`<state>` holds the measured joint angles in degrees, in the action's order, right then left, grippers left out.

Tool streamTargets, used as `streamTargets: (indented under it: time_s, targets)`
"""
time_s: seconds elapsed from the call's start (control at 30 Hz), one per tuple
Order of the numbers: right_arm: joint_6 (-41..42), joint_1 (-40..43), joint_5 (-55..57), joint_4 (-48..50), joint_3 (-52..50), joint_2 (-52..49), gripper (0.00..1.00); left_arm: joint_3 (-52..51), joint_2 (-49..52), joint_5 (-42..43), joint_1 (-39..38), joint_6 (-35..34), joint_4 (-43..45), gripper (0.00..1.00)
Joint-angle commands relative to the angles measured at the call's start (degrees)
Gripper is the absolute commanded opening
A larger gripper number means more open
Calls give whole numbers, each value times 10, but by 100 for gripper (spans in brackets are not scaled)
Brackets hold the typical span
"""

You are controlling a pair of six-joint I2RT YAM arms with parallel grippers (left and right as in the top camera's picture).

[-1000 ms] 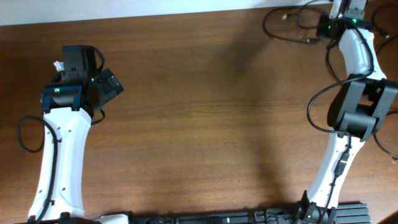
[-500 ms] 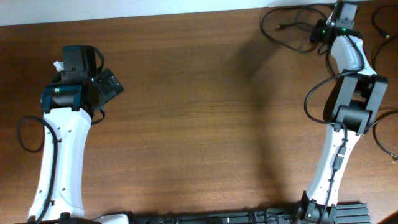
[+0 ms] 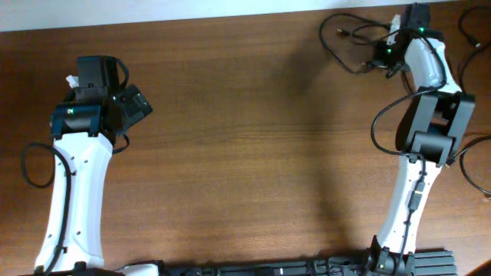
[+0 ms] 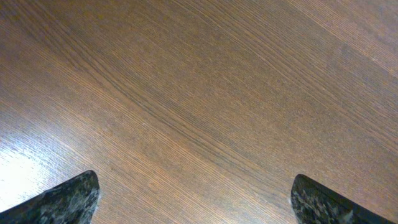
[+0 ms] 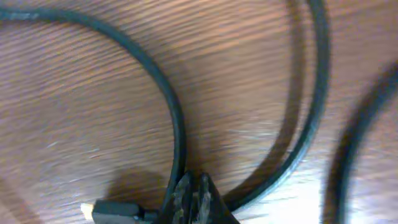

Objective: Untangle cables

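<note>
The cables (image 3: 337,47) are thin black cords lying in loose loops at the table's far right corner, with a small plug end (image 3: 343,32). My right gripper (image 3: 386,52) is down among them. In the right wrist view its fingers (image 5: 194,198) are pressed together on a black cable (image 5: 169,99) that curves up and left. A plug with a pale tip (image 5: 111,211) lies just left of the fingers, and a second cord (image 5: 317,93) arcs on the right. My left gripper (image 3: 135,107) is open and empty over bare wood at the far left, fingertips wide apart (image 4: 196,208).
More black cords lie at the far right edge (image 3: 472,23) and beside the right arm's elbow (image 3: 469,165). The table's back edge (image 3: 230,17) runs just behind the cables. A black rail (image 3: 307,268) lies along the front edge.
My right gripper has moved left and slightly toward me, and the cable loops have shifted left with it. The left arm has not moved.
</note>
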<state>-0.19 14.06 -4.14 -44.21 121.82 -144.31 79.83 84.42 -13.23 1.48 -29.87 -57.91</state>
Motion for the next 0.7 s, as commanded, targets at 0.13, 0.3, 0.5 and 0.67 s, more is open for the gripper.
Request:
streamTargets:
  time_s: [0.13,0.3,0.5,0.67]
  targets:
    - [-28,-17,59,-125,65,52,43,2,-13,4,2,-7,-1,99]
    - [-23,-13,70,-236,134,200,59,2,-13,4,2,-7,-1,99]
    - [-24,10,-47,-432,133,383,61,2,-13,4,2,-7,-1,99]
    - [-24,10,-59,-276,-207,600,61,2,-13,4,2,-7,-1,99]
